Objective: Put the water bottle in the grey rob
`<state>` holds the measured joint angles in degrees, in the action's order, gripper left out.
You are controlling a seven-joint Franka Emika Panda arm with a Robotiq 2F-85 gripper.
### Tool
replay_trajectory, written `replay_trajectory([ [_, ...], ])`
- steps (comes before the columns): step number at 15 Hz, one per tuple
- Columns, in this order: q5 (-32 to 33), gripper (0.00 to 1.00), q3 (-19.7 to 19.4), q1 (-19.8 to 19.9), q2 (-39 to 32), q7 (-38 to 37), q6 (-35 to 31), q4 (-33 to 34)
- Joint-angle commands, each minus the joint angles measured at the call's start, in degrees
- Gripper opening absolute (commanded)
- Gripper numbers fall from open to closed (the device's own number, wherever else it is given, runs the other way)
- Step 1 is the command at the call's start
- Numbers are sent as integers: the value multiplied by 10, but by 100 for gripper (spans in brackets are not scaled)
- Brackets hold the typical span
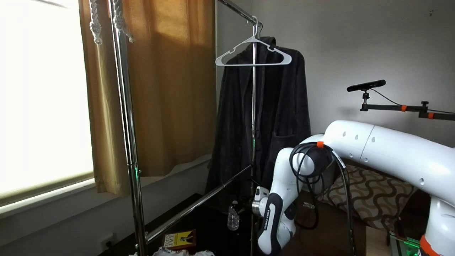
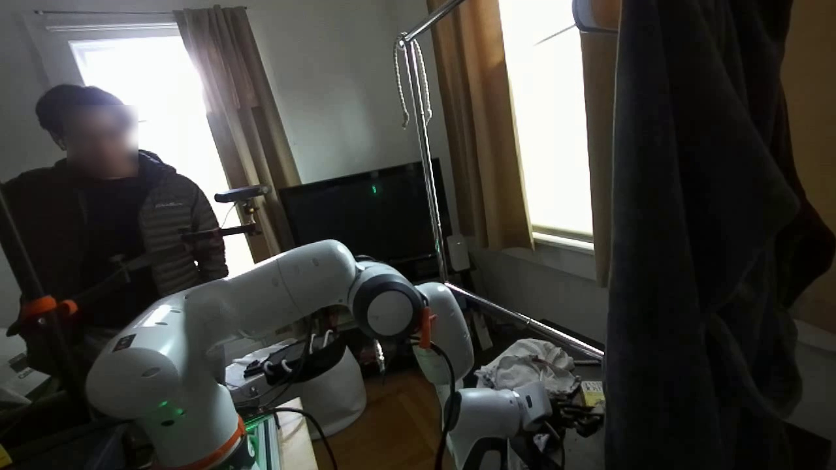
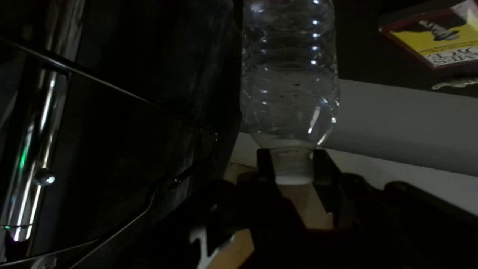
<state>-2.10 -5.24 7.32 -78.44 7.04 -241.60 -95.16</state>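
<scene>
The clear water bottle (image 1: 233,217) hangs upright, cap up, in an exterior view. In the wrist view the bottle (image 3: 290,82) points cap-first toward my gripper (image 3: 293,166). The black fingers are shut on its white cap and neck. The gripper (image 1: 239,206) is low, beside the lower part of the grey robe (image 1: 291,96). The robe hangs from the rack, with a pocket (image 1: 284,138) at mid-height on its front. The robe also fills the right of an exterior view (image 2: 692,228). I cannot make out the bottle in that view.
A chrome rack (image 1: 124,106) has a low rail (image 1: 199,202) near my arm; its pole (image 3: 33,149) shows in the wrist view. An unused white hanger (image 1: 231,64) hangs before the robe. A yellow-and-red book (image 1: 180,239) and crumpled cloth (image 2: 529,365) lie below. A person (image 2: 117,196) stands behind.
</scene>
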Motion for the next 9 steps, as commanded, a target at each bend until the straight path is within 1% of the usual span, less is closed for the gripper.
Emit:
replay_trajectory([
  [1, 26, 8, -6, -16, 63, -13, -4, -88],
  [4, 78, 8, -12, -26, 90, -8, -6, -99],
  [6, 111, 8, -7, -23, 111, -16, -7, -112],
  [7, 127, 8, 30, 8, 126, 15, -7, -124],
  [8, 137, 8, 37, 14, 138, 23, -7, -140],
  [9, 106, 32, 5, -19, 99, -5, 0, -87],
])
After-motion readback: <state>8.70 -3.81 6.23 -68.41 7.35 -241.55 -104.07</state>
